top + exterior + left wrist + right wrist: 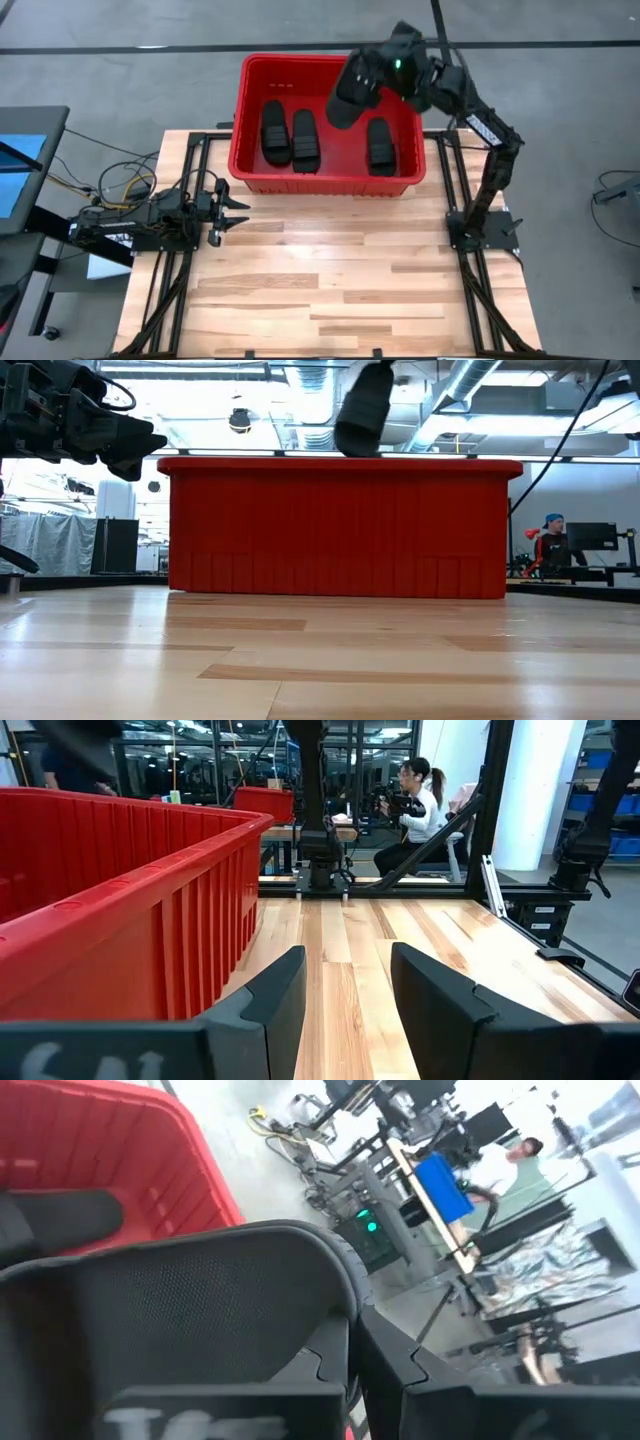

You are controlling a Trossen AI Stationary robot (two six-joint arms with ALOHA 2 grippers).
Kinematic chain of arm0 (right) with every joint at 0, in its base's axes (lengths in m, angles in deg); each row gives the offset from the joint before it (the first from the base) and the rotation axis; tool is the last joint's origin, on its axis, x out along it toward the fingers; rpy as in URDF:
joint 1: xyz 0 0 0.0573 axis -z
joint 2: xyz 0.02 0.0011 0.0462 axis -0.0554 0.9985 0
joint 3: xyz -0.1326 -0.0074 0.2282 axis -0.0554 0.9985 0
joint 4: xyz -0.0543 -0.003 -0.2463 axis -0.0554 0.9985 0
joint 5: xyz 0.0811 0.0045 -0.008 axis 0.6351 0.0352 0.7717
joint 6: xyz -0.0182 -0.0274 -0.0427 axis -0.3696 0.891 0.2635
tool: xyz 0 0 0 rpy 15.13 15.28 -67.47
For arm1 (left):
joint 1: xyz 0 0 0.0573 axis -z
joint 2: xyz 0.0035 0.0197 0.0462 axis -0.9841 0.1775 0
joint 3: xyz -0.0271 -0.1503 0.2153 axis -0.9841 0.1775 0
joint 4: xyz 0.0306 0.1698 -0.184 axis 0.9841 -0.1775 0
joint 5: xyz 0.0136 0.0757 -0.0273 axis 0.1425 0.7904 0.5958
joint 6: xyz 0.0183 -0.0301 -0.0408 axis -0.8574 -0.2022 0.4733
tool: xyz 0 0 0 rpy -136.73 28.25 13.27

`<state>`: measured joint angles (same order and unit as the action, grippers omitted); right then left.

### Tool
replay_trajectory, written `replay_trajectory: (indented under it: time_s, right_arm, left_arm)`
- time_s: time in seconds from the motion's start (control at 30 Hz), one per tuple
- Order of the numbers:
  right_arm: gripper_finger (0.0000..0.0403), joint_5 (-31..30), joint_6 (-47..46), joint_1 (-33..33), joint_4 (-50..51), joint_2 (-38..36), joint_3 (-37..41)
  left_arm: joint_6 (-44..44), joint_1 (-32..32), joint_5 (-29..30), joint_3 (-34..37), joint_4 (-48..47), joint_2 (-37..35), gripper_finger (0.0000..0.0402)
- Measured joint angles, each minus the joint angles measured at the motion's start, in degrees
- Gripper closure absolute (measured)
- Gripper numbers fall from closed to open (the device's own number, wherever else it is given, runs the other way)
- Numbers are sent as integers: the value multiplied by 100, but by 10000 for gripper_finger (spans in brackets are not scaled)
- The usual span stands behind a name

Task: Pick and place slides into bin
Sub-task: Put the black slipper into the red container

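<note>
The red bin (326, 182) stands at the table's far middle, with three black slides lying flat on its floor: two side by side at the left (274, 130) (306, 141) and one at the right (380, 146). My right gripper (375, 75) is shut on a fourth slide (349, 93) above the bin's far right part. In the low view this slide (364, 408) hangs just above the rim. My left gripper (232, 210) is open and empty, over the table at about rim height near the bin's near left corner. My right gripper holds the fourth slide by its upper end (330, 1330), and one dark finger (440, 1385) lies against its edge. The other finger shows too, against the slide. The fingers slant down from the far right. The slide hangs tilted below them with its free end (355, 445) at rim height, clear of the bin.
The bin's tall near wall (340, 525) stands across the middle of the low view. The wooden table top (330, 290) stretches in front of it. Cables lie off the table's left edge (115, 185). People sit at desks in the room behind (415, 795).
</note>
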<state>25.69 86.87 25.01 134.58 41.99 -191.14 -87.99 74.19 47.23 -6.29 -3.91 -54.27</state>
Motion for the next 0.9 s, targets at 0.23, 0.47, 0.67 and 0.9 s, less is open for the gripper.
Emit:
replay_trajectory:
  time_s: [0.23,0.47,0.67,0.9]
  right_arm:
    - [403,1662,139,1270,-23,208,-11]
    - [403,2585,536,1990,10,653,5]
    - [403,2839,1098,2173,3,1155,2]
    - [403,3451,1162,2400,91,1533,-2]
  left_arm:
    - [1,-1,0,-1,0,-1,262]
    - [0,-2,0,-1,0,-1,262]
    - [0,0,0,-1,0,-1,262]
    - [2,0,0,-1,0,1,262]
